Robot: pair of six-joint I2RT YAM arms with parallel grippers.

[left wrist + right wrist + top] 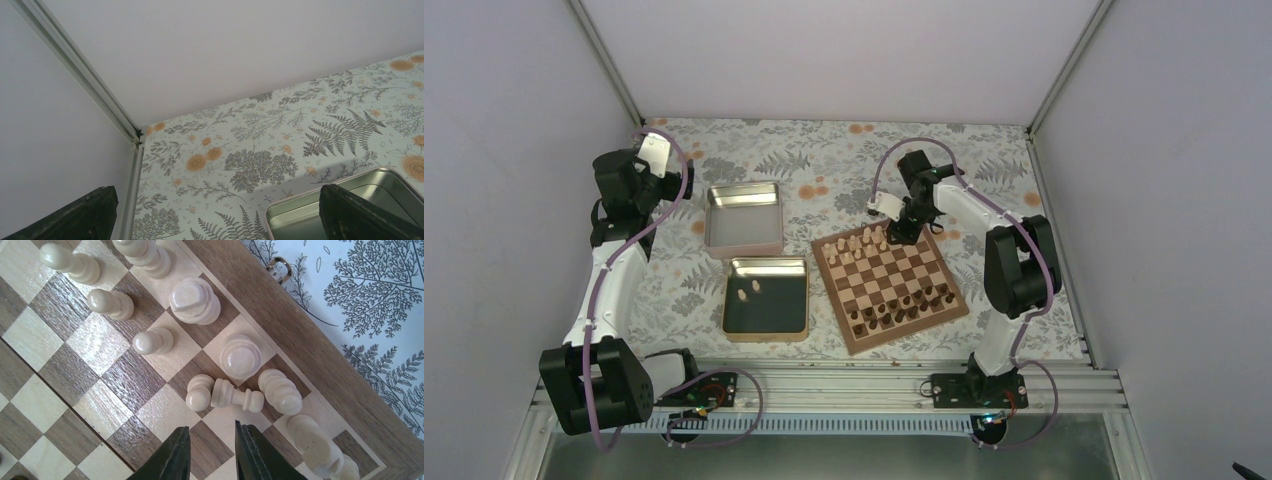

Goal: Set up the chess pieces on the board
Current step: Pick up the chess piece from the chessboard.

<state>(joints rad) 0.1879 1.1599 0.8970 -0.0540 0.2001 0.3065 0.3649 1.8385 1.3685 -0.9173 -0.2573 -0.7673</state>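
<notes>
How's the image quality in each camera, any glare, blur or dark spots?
Top external: even, soft lighting, chess pieces tiny but distinct. Right wrist: sheen on the glossy board, right pincer dark and slightly soft. Left wrist: left pincer dark, soft; tin rim gleams.

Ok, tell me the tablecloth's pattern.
Pale tablecloth with grey ferns and orange flowers, clearest in the left wrist view.
</notes>
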